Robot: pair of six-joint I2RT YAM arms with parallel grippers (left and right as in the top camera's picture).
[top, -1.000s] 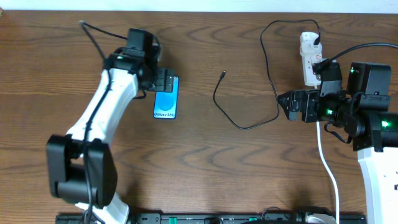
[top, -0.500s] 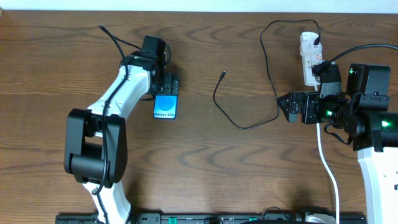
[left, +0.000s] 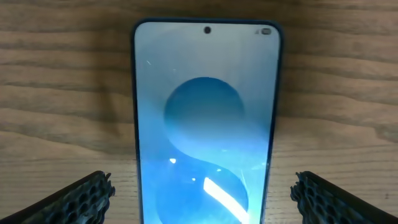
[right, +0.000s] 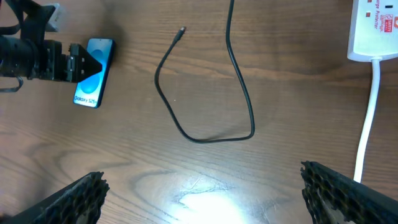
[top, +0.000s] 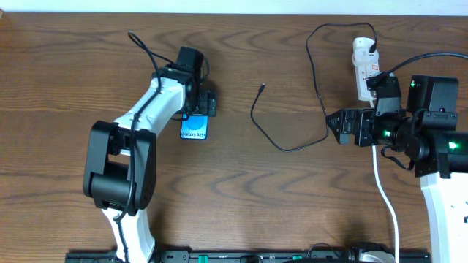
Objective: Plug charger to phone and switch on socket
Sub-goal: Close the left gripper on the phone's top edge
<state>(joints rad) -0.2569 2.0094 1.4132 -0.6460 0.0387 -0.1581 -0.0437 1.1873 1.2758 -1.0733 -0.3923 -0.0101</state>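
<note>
The wooden table (top: pixel 58 88) is showing dark, wavy grain. Over it the left gripper (top: pixel 203 102) is hovering with its ribbed black fingers (left: pixel 87 193) spread wide and gripping nothing. The phone (left: pixel 205 112) is lying flat between them, clear of both pads. It is a slim rounded slab with a glossy, glaring blue screen. From overhead the gripper is covering its far end, and the wrist view is cutting off its near end.

The charger (top: pixel 285 150) is curling in a thin black loop well ahead of the right gripper's fingers. Its connector tip (top: pixel 262 88) is lying loose on the wood, apart from the phone.

The right gripper (top: pixel 335 124) is also gaping wide, with nothing between its fingers (right: pixel 342 193). Behind it the arm is partly hiding the white, boxy socket (top: pixel 362 69). Its red markings are too small to read. Its thick white cord (top: pixel 384 190) is trailing toward the table's near edge.
</note>
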